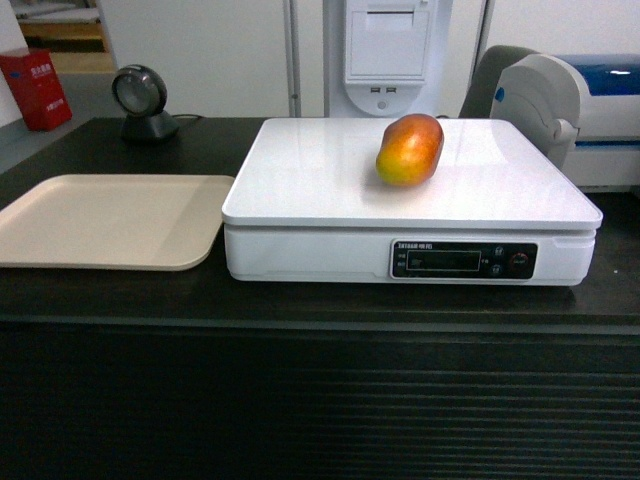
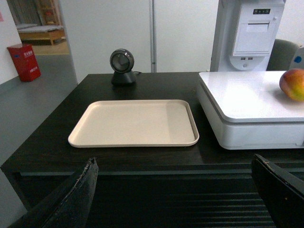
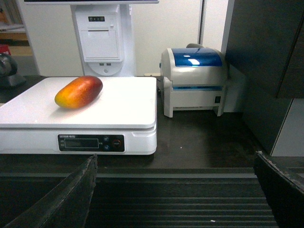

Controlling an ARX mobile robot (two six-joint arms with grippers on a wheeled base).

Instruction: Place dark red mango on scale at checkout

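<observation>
White wall panels and a white upright terminal (image 1: 388, 45) with a printer slot are seen behind the checkout (image 1: 300, 300), a dark black-brown table with a horizontally ribbed front. On the table top, the scale (image 1: 330, 200) is set right of centre, its glossy white platform level and its black display panel (image 1: 464, 260) facing the near edge. The dark red mango (image 1: 409, 149) is found lying on the scale platform, in the far middle part of it, with its dark red end toward the far side and its orange-yellow end toward the near side; it is touching the platform only and is apart from both arms. A flat beige tray (image 1: 110, 222) is noted just beside the scale on the left, not touching it as far as can be judged. A small black round-headed scanner (image 1: 141, 101) stands at the far left of the table, behind the tray. A white and blue label printer (image 3: 194, 80) is recorded to the right of the scale, on the far right part of the table. A red box (image 1: 34, 88) is seen on the floor in the far left background. The left end effector (image 2: 175, 197) is observed in its wrist view with fingers spread wide apart and nothing between them, held short of the near table edge, facing the tray. The right end effector (image 3: 178, 194) is likewise spread wide and unloaded, held near the ribbed front, facing the scale and printer.
</observation>
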